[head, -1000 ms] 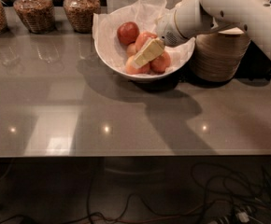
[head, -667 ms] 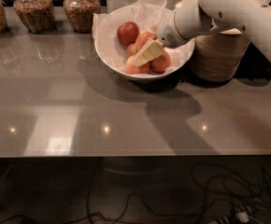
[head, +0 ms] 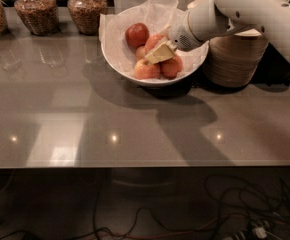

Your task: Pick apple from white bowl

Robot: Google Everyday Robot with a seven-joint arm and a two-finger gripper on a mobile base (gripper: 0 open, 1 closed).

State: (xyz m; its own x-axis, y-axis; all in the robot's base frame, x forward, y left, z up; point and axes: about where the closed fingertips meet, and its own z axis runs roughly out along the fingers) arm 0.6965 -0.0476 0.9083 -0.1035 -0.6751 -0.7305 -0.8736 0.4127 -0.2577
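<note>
Grey glossy tabletop point(head: 60, 109) is stretching across the whole view, catching a few small spots of light. Along its back edge on the left, three glass jars point(head: 34, 11) of brownish dry goods are standing in a row.

Right of the jars, the white bowl point(head: 116, 59) is sitting upright on the table with its mouth facing up. Crinkled tissue paper point(head: 160, 4) is lining it and sticking up past the far rim. Several apples point(head: 146, 70) are lying together inside. A darker red apple point(head: 136, 34) is resting at the back left, and the paler, reddish-orange ones are crowding the front and middle. They are looking nearly round, so no long axis is standing out, and I cannot tell which way their stems are pointing.

The gripper point(head: 160, 52) is reaching down into the bowl from the upper right. Its pale yellow tip is slanting toward the lower left and lying right over the middle apples. It is partly open and closing, but whether it is clasping an apple cannot be told. The white arm point(head: 255, 9) is running off toward the upper right corner.

Just right of the bowl, partly behind the arm, a stack of beige bowls point(head: 235, 59) is standing on the table. Under the table, cables point(head: 160, 224) are trailing over the dark floor.
</note>
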